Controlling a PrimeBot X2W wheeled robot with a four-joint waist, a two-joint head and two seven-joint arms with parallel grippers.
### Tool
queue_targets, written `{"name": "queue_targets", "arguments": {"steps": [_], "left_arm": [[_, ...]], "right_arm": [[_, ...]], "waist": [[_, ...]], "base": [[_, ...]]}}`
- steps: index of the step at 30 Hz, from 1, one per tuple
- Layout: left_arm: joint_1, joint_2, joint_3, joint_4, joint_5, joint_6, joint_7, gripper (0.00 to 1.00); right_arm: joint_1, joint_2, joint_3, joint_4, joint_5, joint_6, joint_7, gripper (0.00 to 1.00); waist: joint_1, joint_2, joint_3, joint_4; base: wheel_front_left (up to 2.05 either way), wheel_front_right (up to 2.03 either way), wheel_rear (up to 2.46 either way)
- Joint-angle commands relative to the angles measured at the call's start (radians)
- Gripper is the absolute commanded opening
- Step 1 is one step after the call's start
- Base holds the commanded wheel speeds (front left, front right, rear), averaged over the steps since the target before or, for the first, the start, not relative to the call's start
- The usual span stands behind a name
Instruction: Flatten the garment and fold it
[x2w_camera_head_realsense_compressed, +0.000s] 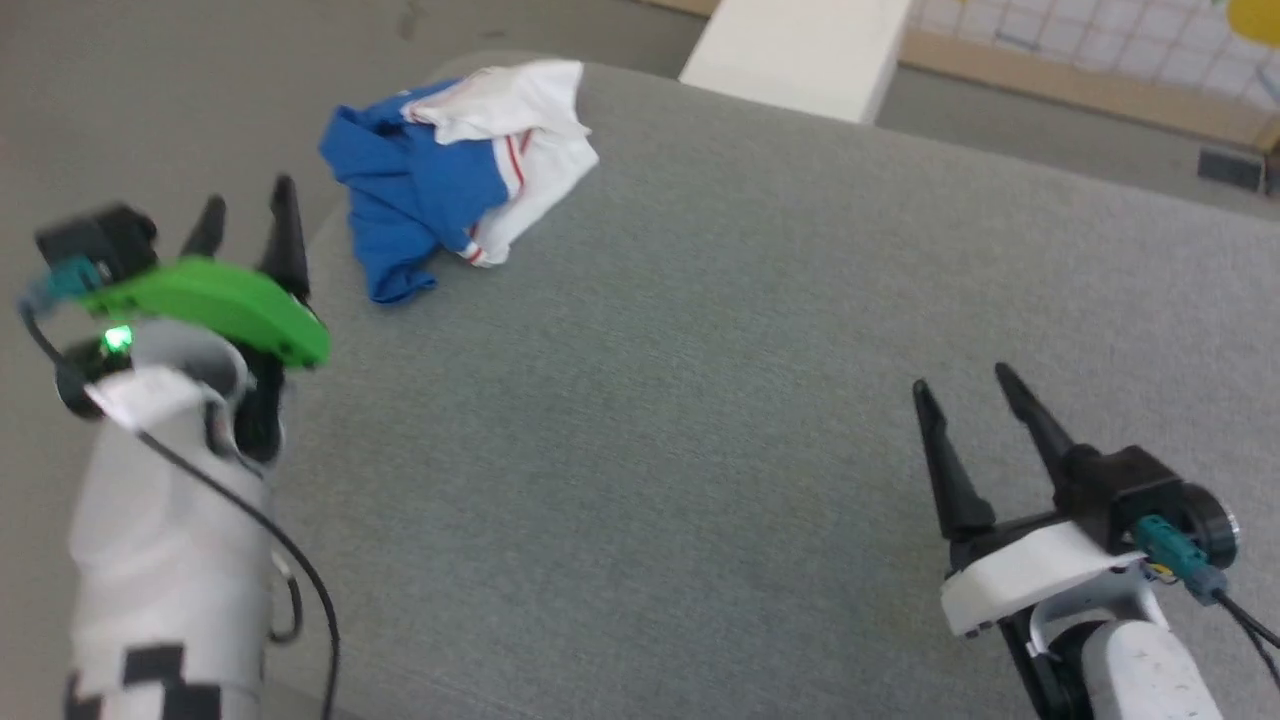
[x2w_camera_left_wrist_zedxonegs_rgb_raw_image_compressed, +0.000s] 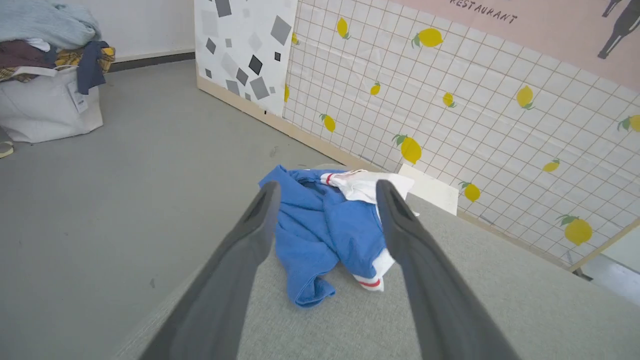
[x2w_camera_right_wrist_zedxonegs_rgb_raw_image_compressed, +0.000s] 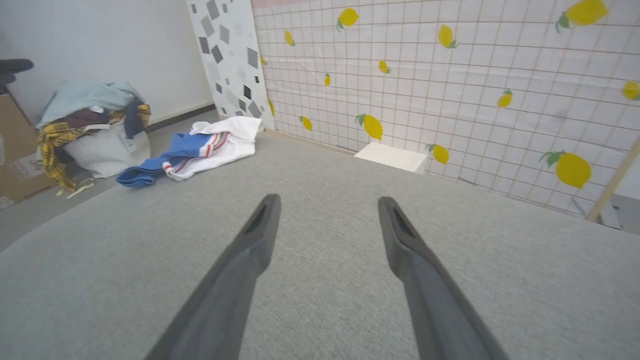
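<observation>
Head view: the garment (x2w_camera_head_realsense_compressed: 440, 180) lay crumpled in a heap at the far left corner of the grey padded surface (x2w_camera_head_realsense_compressed: 700, 400), blue cloth bunched below, white cloth with red stripes on top. The left gripper (x2w_camera_head_realsense_compressed: 248, 195) was at the left edge of the surface, near the heap but apart from it, fingers spread and holding nothing. The right gripper (x2w_camera_head_realsense_compressed: 962, 380) was over the near right part of the surface, well apart from the garment, fingers likewise spread and empty. A white box (x2w_camera_head_realsense_compressed: 800, 50) stood beyond the far edge. Left wrist view: the left gripper (x2w_camera_left_wrist_zedxonegs_rgb_raw_image_compressed: 327, 184) pointed at the garment (x2w_camera_left_wrist_zedxonegs_rgb_raw_image_compressed: 320, 230), which showed between the two parted fingers; no contact was seen. A white bag (x2w_camera_left_wrist_zedxonegs_rgb_raw_image_compressed: 45, 105) heaped with clothes stood on the floor (x2w_camera_left_wrist_zedxonegs_rgb_raw_image_compressed: 150, 175) past the corner. Right wrist view: the right gripper (x2w_camera_right_wrist_zedxonegs_rgb_raw_image_compressed: 328, 199) stood open above bare grey surface; the garment (x2w_camera_right_wrist_zedxonegs_rgb_raw_image_compressed: 200, 147) lay at the far corner, off to the upper left.
</observation>
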Motion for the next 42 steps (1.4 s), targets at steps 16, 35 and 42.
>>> {"name": "queue_targets", "arguments": {"steps": [16, 35, 42], "left_arm": [[-0.356, 0.167, -0.083, 0.307, -0.129, -0.011, 0.459, 1.00], [-0.392, 0.154, -0.028, 0.405, -0.165, 0.098, 0.281, 0.00], [-0.509, 0.193, -0.061, 0.281, -0.182, -0.001, 0.163, 0.00]], "right_arm": [[0.074, -0.001, -0.159, -0.283, -0.078, -0.002, 0.123, 1.00], [0.075, -0.001, -0.124, -0.294, -0.071, -0.002, 0.128, 1.00], [0.051, -0.001, -0.073, -0.178, 0.004, -0.002, 0.062, 1.00]], "waist": [[0.0000, 0.0000, 0.336, -0.223], [0.0000, 0.0000, 0.336, -0.209], [0.0000, 0.0000, 0.188, -0.228]], "base": [[0.00, 0.00, 0.00], [0.00, 0.00, 0.00], [0.00, 0.00, 0.00]]}}
